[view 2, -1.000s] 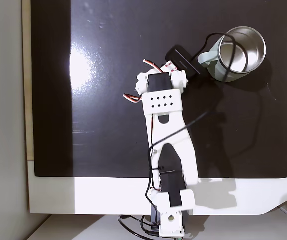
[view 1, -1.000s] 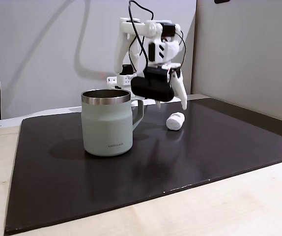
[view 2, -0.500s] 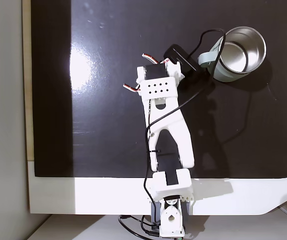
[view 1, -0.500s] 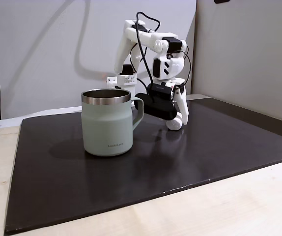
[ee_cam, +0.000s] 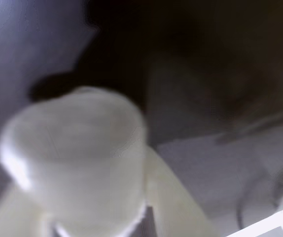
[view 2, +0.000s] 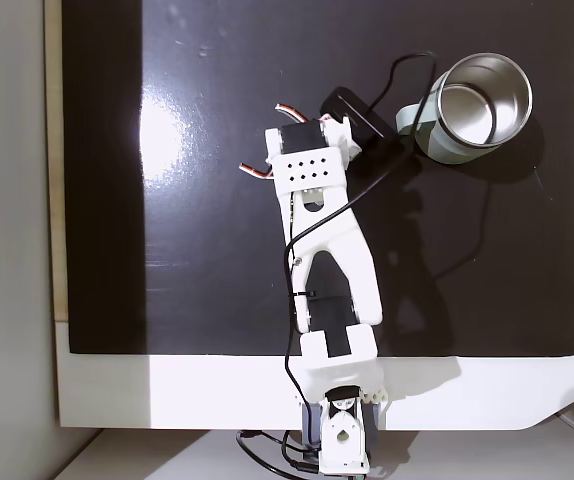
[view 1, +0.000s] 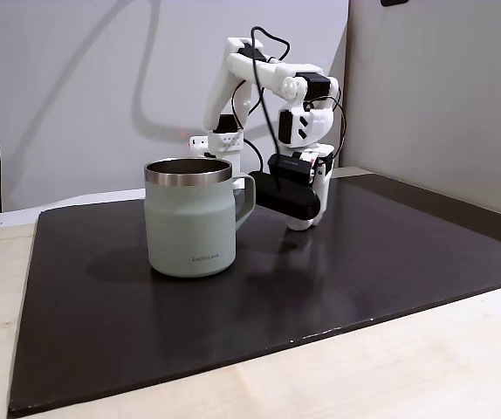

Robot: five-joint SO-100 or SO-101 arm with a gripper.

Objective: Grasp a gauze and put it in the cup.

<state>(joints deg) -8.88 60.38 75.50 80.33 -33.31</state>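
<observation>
The gauze [ee_cam: 75, 158] is a white soft roll, large and blurred in the wrist view, lying right against one cream finger [ee_cam: 176, 202]; no second finger presses on it there. In a fixed view my gripper [view 1: 306, 218] is down at the dark mat, right of the cup [view 1: 191, 229], and it hides the gauze. The cup is a pale green mug with a steel rim, upright, its handle toward the gripper. From above, the cup [view 2: 431, 142] stands at the upper right, with the arm [view 2: 312, 190] reaching to a spot just left of its handle.
A black mat [view 1: 364, 262] covers the light wooden table [view 1: 460, 349]. The black wrist camera [view 1: 287, 194] hangs beside the gripper, near the cup's handle. A cable [view 2: 467, 230] loops from the arm over the mat. A wall stands behind the arm's base.
The gripper has dropped from above the mat down to the gauze. The gauze, plainly seen beside it a second ago, is now hidden behind it.
</observation>
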